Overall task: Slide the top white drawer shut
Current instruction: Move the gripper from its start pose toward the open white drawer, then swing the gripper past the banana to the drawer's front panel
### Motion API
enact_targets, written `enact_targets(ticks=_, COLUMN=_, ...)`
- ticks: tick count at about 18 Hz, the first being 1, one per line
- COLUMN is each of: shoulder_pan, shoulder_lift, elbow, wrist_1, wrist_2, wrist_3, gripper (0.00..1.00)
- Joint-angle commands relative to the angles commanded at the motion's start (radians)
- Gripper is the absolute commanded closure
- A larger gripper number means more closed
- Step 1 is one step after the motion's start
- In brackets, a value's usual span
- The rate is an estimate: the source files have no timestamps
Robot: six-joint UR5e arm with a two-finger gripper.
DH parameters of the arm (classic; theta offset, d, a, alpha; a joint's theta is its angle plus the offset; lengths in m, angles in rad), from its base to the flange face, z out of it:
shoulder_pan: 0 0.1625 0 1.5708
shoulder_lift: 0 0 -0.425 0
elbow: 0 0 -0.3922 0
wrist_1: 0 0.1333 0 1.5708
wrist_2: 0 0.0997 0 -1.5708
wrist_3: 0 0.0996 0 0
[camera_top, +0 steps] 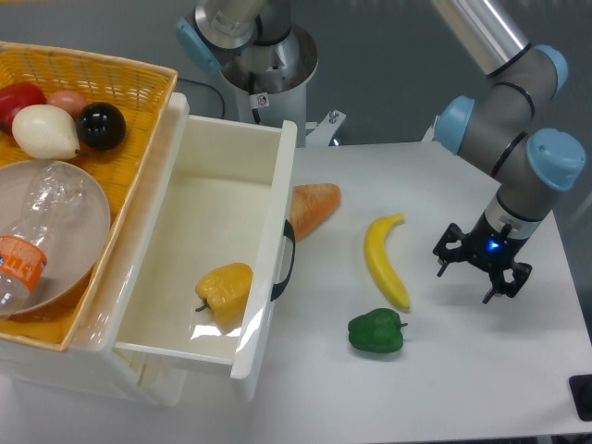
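- We see the top white drawer (217, 254) pulled fully out from its unit at the left of the desk (462, 370), its interior open to the camera
- The front panel of the drawer faces right and carries a black curved handle (288, 262) near its middle
- A yellow bell pepper (225, 289) lies inside the drawer, near the front panel and toward the near end
- The tool (474, 272) hangs above the right part of the desk, well apart from the drawer; we see its two fingers spread apart with nothing held between them
- The arm (518, 139), grey with light-blue joint caps, comes down to the tool from the upper right
- A banana (383, 260) lies on the desk between the drawer front and the tool, nearer the tool
- A green bell pepper (376, 332) sits just below the lower end of the banana
- An orange bread-like item (314, 207) rests against the drawer front, above the handle; we cannot tell exactly what it is
- A yellow wicker basket (111, 83) sits on top of the unit, left of the drawer; it holds a pinkish-grey plate with a clear bottle on it, a black ball (101, 125), a white pear-shaped fruit (43, 131) and a red fruit (18, 98)
- A second robot base (254, 46) stands behind the drawer
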Motion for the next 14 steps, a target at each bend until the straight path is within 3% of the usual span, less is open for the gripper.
enact_targets(ticks=2, shoulder_pan=0.0, shoulder_lift=0.008, elbow=-0.002, wrist_1=-0.003, wrist_2=-0.07, wrist_3=-0.034, gripper=0.4)
enact_targets(ticks=5, shoulder_pan=-0.012, shoulder_lift=0.021, elbow=-0.002, wrist_1=-0.003, wrist_2=-0.14, wrist_3=-0.15, gripper=0.62)
enact_targets(ticks=8, shoulder_pan=-0.047, shoulder_lift=0.041, elbow=-0.003, wrist_1=-0.014, wrist_2=-0.149, wrist_3=-0.228, gripper=0.69)
enact_targets(ticks=10, shoulder_pan=-0.083, shoulder_lift=0.045, elbow=-0.008, wrist_1=-0.02, wrist_2=-0.15, wrist_3=-0.332, gripper=0.84)
enact_targets(ticks=14, shoulder_pan=-0.133, shoulder_lift=0.054, elbow=-0.009, wrist_1=-0.029, wrist_2=-0.154, wrist_3=-0.44, gripper=0.87)
